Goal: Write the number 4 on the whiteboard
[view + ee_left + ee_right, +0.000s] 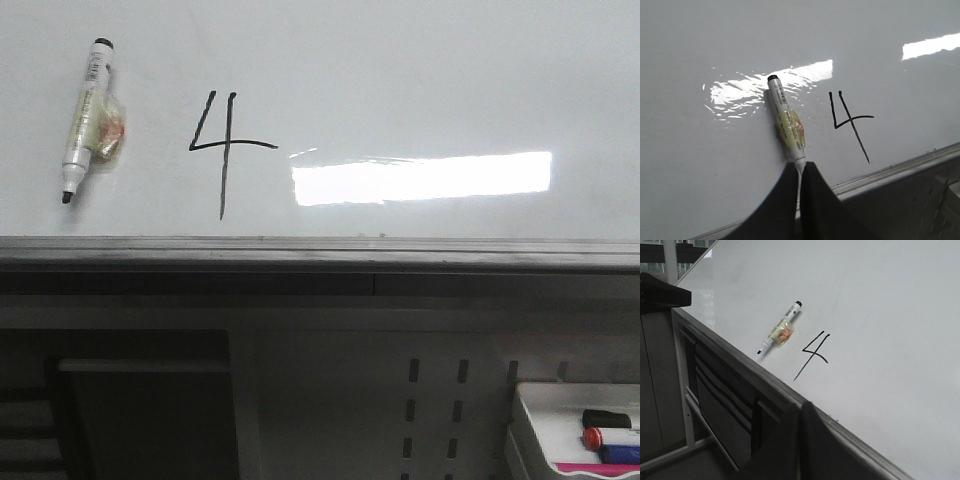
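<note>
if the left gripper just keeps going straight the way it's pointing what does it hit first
Most likely the marker lying on the whiteboard: in the left wrist view the left gripper has its jaws slightly apart, lined up with the marker's tip end. Depth is unclear, so it might pass just above.

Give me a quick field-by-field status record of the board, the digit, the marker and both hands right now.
board: large glossy white whiteboard with grey metal edge, glare patch right of the digit
digit: thin black hand-drawn number 4, all three strokes present
marker: white-barrelled black marker pen lying on the board left of the digit, uncapped tip toward the board's near edge
left hand: fingers slightly apart, at the marker's tip end, gripping nothing
right hand: fingers shut, empty, at the board's near edge
tray: small white tray of coloured markers, below the board, right
</note>
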Controlling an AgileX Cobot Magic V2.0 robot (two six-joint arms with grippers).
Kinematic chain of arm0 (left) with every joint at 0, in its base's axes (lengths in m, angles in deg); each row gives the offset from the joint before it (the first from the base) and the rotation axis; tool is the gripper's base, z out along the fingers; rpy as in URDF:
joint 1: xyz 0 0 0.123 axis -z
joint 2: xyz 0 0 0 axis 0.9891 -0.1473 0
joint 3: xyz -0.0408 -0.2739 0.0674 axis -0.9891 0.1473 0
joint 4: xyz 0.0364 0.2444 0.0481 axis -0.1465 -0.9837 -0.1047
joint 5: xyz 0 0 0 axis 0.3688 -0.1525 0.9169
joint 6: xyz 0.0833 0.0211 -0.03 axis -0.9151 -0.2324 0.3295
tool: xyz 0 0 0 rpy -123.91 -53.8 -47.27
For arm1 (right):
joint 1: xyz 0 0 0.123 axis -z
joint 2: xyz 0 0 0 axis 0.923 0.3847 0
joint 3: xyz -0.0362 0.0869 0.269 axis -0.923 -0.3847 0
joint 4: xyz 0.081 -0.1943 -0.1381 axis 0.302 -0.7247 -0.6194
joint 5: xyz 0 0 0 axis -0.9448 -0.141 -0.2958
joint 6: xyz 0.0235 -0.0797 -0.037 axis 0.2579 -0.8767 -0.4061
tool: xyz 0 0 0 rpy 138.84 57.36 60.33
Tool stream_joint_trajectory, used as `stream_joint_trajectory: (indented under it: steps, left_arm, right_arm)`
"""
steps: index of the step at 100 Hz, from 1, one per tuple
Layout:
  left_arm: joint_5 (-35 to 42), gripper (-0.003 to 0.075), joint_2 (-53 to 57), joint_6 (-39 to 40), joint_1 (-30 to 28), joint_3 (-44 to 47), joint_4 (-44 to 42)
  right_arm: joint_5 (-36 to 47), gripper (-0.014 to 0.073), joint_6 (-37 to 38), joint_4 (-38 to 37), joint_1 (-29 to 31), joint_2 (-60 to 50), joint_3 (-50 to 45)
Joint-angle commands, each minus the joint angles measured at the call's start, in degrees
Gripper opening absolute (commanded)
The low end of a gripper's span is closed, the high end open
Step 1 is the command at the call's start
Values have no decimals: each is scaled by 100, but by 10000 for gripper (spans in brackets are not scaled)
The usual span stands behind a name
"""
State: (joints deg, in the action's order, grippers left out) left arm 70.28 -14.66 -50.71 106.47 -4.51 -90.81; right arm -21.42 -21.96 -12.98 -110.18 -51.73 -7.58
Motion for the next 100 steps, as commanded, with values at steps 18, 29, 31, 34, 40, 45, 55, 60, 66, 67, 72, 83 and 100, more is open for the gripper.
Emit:
stream_joint_trajectory:
  steps: [18,29,31,34,40,45,55,60,66,67,72,83,100]
  left_arm:
    - [443,-20,-22,23,-2,-137,5]
    - [443,-20,-22,23,-2,-137,5]
    - [443,-20,-22,23,-2,-137,5]
    - [443,-20,-22,23,-2,-137,5]
    - [443,-20,-22,23,-2,-137,5]
    - [423,-20,-22,23,-2,-137,168]
    - [296,-20,65,-37,-2,-137,1004]
    - [129,-20,166,-352,-18,-137,1189]
    - [12,-20,316,-820,-128,-137,1227]
    - [0,-20,356,-923,-173,-137,1242]
    - [-123,-20,518,-1200,-379,-137,1402]
    - [-762,-20,968,-1347,-993,-133,2034]
    - [-1255,-20,1648,-1347,-1888,209,2094]
  right_arm:
    - [483,-64,1,15,33,-16,57]
    - [483,-64,1,15,33,-16,57]
    - [483,-64,1,15,33,-16,57]
    - [483,-64,1,15,33,-16,57]
    - [483,-64,1,15,33,-16,57]
    - [483,-64,1,15,33,-16,57]
    - [483,-64,1,15,33,-16,57]
    - [483,-64,1,15,33,-16,57]
    - [483,-64,1,15,33,-16,57]
    - [483,-64,1,15,33,-16,57]
    - [483,-64,1,15,33,-16,57]
    - [483,-64,1,15,33,-16,57]
    - [483,-64,1,15,33,-16,57]
